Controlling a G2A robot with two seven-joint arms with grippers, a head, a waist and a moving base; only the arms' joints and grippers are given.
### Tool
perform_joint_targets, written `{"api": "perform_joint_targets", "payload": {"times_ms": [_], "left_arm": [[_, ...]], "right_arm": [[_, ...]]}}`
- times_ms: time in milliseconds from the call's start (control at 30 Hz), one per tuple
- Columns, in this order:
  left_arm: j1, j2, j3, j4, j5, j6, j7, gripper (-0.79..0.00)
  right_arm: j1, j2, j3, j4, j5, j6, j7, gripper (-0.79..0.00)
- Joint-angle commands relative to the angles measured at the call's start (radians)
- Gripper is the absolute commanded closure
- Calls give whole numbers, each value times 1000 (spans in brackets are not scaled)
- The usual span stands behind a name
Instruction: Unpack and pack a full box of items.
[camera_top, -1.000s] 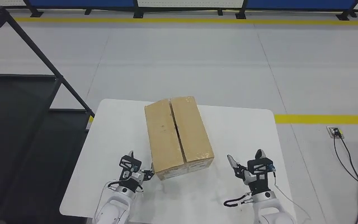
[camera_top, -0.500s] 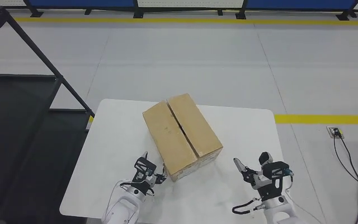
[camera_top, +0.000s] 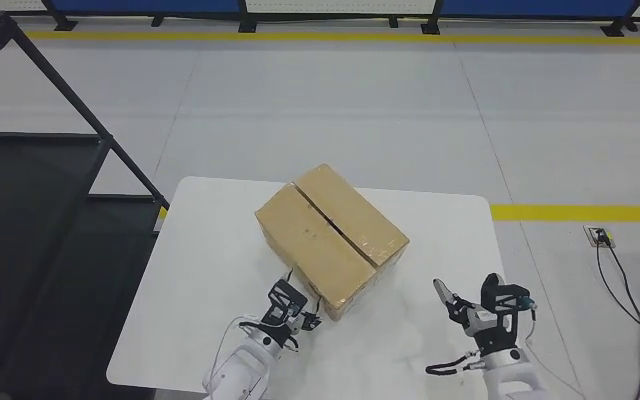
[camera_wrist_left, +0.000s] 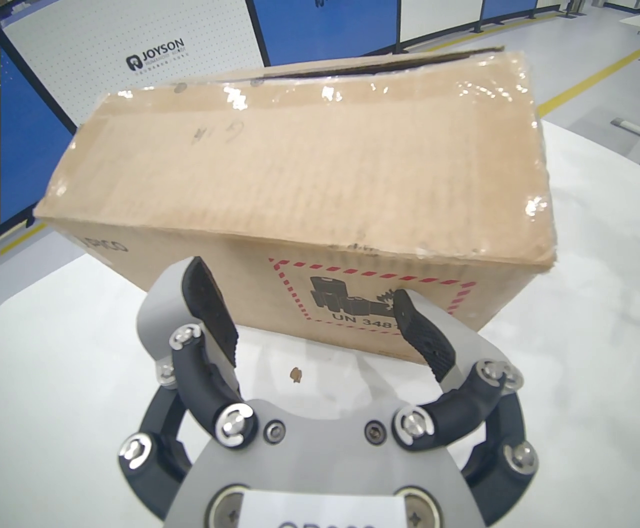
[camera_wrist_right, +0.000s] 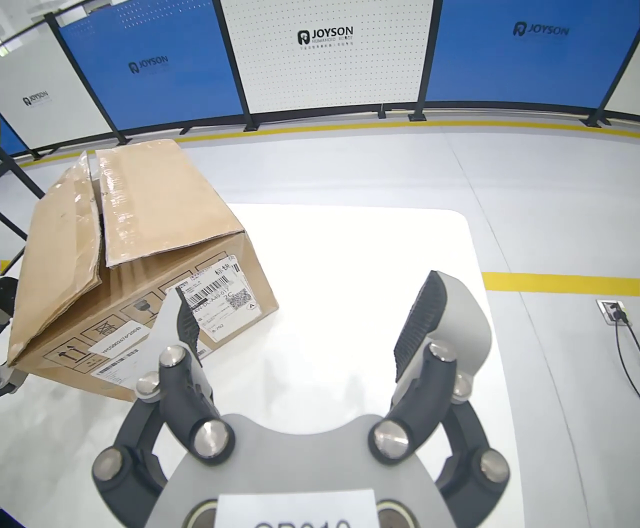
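Observation:
A brown cardboard box lies on the white table, turned at an angle, its two top flaps folded down with a narrow gap between them. My left gripper is open at the box's near corner, its fingertips close against the long side face with the red-bordered label. My right gripper is open near the table's front right corner, apart from the box. In the right wrist view the box's side carries white shipping labels.
A small brown speck lies on the table between the left fingers. Bare table spreads to the left and right of the box. A dark framed structure stands off the table's left side. Blue and white panels line the far floor.
The box has rotated counter-clockwise as seen from above, its near end swinging right. My left gripper moved right with that corner. My right gripper drew back toward the front right.

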Motion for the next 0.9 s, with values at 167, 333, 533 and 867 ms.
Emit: {"api": "perform_joint_targets", "payload": {"times_ms": [167,333,533,867], "left_arm": [[12,0,-16,-2,44,45,21,-785],[66,12,-149,-48,-43,119,51,-785],[122,24,-319,-91,-139,184,97,-785],[144,29,-412,-105,-197,212,98,-785]], "right_arm": [[0,0,0,1,1,-3,-2,-785],[10,0,-28,-13,107,-136,32,-785],[77,-10,-56,30,555,-237,212,-785],[90,-10,-56,38,607,-256,255,-785]]}}
